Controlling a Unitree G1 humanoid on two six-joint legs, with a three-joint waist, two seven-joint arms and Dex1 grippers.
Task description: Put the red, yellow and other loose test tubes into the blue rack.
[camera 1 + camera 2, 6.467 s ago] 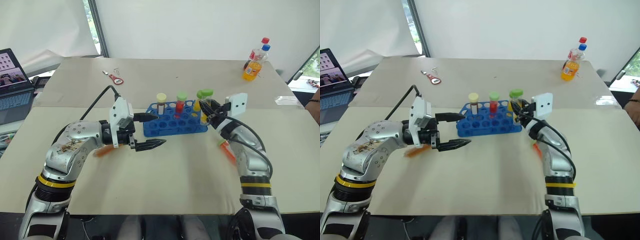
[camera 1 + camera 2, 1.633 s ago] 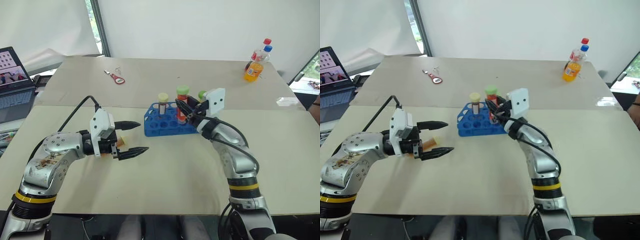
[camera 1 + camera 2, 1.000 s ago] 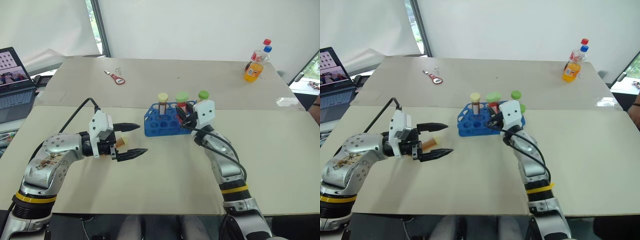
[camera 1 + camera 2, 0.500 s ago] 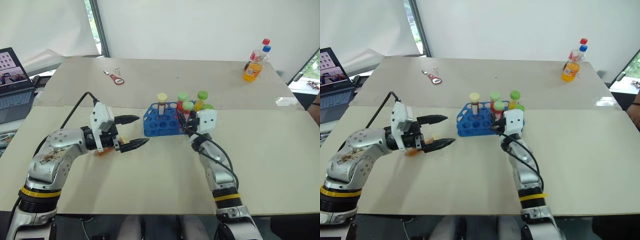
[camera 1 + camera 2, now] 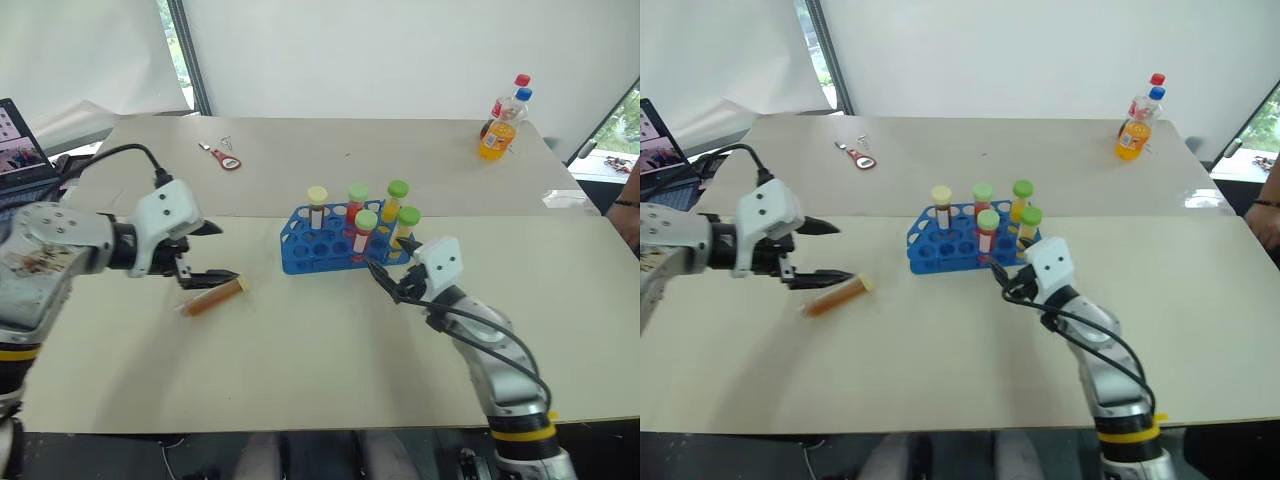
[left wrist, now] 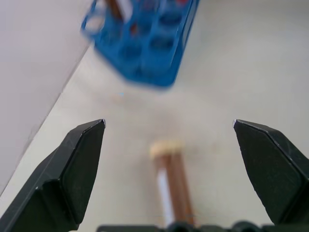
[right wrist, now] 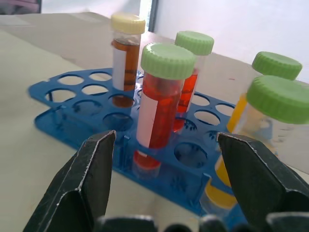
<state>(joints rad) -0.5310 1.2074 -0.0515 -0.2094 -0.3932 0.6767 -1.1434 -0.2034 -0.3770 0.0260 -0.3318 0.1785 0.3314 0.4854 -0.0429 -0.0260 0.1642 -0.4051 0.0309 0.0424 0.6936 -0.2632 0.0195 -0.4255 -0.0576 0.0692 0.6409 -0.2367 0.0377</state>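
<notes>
Across the rack five tubes stand upright, my spread right gripper empty beside them, while my spread left gripper brackets one amber tube left lying flat.

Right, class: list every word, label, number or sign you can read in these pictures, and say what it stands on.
No text can be read.
Tubes in the rack: white label strips, such as on the front red tube; no print shows.
Soda bottle: label too small to read.
Laptop screen: pictures only, too small to read.
Loose tube on the table: no readable mark.
</notes>
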